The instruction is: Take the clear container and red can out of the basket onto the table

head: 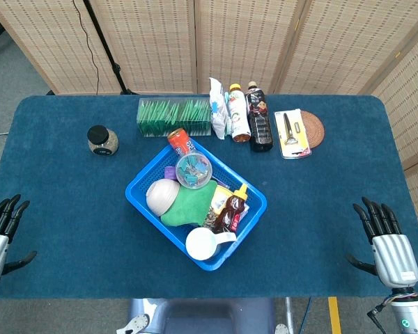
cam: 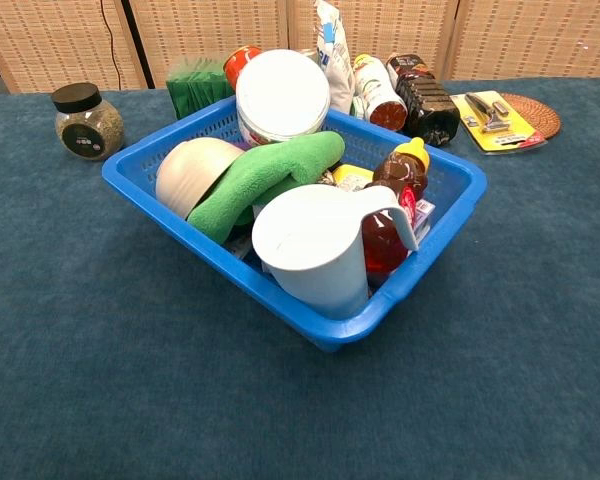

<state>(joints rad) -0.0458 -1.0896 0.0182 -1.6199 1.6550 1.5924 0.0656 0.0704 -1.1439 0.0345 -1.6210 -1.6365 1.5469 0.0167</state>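
Note:
A blue basket (head: 138, 198) (cam: 450, 205) sits in the middle of the table. At its far corner stands a clear container (head: 193, 170) (cam: 282, 97) with coloured bits inside; in the chest view its white bottom faces me. Just behind it leans a red can (head: 179, 141) (cam: 240, 60). My left hand (head: 1, 229) hovers above the table's near left edge, fingers spread and empty. My right hand (head: 386, 240) hovers above the near right edge, likewise spread and empty. Neither hand shows in the chest view.
The basket also holds a cream bowl (head: 162, 195), a green cloth (head: 189, 207), a honey bottle (head: 232, 207) and a white cup (head: 203, 243). A spice jar (head: 102, 140) stands at left. Green packets (head: 174, 117), bottles (head: 259, 118), a peeler card (head: 292, 133) line the back.

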